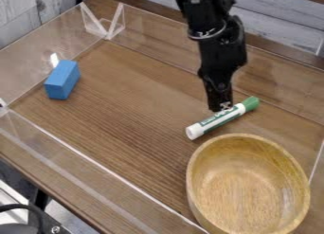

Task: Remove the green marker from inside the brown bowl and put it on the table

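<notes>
The green marker [223, 117] lies flat on the bench [127, 105], outside the brown bowl [248, 185] and just beyond its far rim, apart from it by a narrow strip of wood. It sits slanted, its green cap toward the right edge of the bench and its white end toward the near side. The bowl rests at the near right corner, and nothing can be seen inside it.

The black arm reaches down from the far edge, and its claw [218, 94] points steeply downward with its tips just above the marker's middle. The fingers are pressed together, and nothing is pinched between them; whether the tips touch the marker's barrel cannot be told from this view.

A blue block [63, 79] stands well apart near the left edge of the bench, with a small white object [53, 59] just behind it. Clear acrylic walls [63, 34] run along the left, far and near edges, and a folded clear piece [101, 20] stands at the far left corner.

Between the blue block and the marker the wood-grain surface lies open across the middle of the bench. On the right, the bowl and the marker take up most of the room toward the near edge.
</notes>
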Controlling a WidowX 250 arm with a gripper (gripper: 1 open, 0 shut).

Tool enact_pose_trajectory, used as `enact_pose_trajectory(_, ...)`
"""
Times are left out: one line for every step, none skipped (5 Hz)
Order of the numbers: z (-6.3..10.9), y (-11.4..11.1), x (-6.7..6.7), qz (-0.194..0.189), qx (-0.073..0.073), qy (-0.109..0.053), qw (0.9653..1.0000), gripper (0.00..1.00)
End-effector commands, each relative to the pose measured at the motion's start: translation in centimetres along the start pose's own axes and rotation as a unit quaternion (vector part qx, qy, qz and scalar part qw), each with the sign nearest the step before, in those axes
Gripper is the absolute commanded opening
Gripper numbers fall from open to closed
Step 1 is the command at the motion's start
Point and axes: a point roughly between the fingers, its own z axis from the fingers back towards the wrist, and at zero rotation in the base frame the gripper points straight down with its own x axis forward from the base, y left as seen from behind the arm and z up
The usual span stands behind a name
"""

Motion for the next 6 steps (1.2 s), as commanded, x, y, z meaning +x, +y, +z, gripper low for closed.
enact_pose_trajectory(1.26, 1.03, 0.82, -0.007, 0.015, -0.019, 0.9997, 0.0)
enact_pose_trajectory(1.28, 1.12, 0.76, -0.011, 0.008, -0.019, 0.9997, 0.0)
enact_pose_trajectory(1.23, 1.23, 0.7, -0.016, 0.003, -0.019, 0.9997, 0.0)
enact_pose_trajectory(1.46, 1.38, 0.62, -0.008, -0.001, -0.025, 0.9997, 0.0)
enact_pose_trajectory(1.7, 1.53, 0.53, -0.001, -0.004, -0.031, 0.9995, 0.0)
enact_pose_trajectory(2.02, 1.66, 0.44, 0.006, -0.007, -0.035, 0.9993, 0.0)
